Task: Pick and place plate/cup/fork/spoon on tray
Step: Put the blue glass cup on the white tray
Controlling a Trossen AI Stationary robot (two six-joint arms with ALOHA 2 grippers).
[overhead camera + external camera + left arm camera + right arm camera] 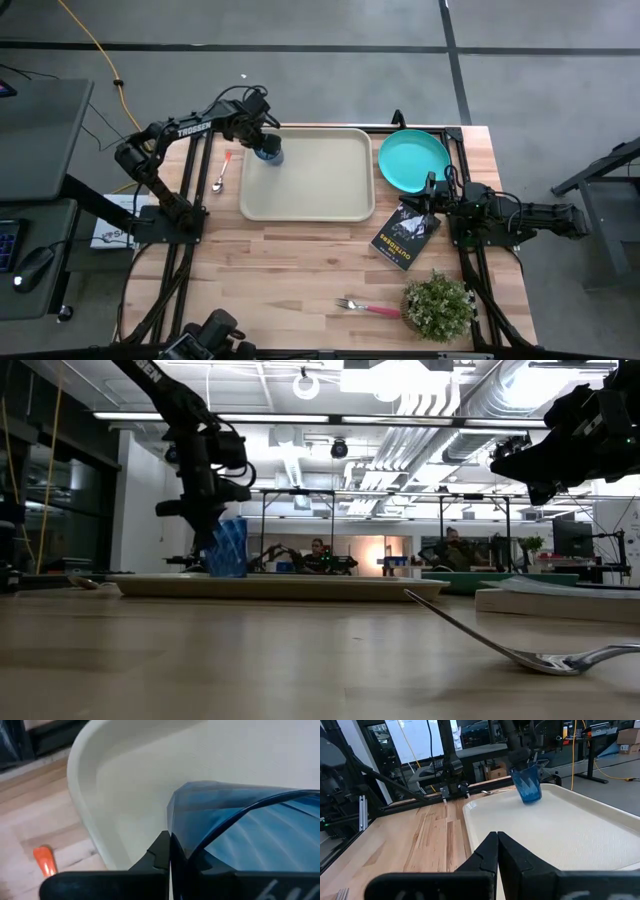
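At the far left corner of the tray (310, 175), the left gripper (262, 143) has its jaws clenched on the rim of the blue cup (269, 152), which is tilted just inside the tray's rim. The right gripper (432, 189) waits with its jaws pressed together, holding nothing, above the surface between the plate (412, 160) and a black book (405, 236). The spoon (221, 172) lies on the surface just left of the tray, and the fork (367, 307) lies near the front edge beside a small plant (437, 307).
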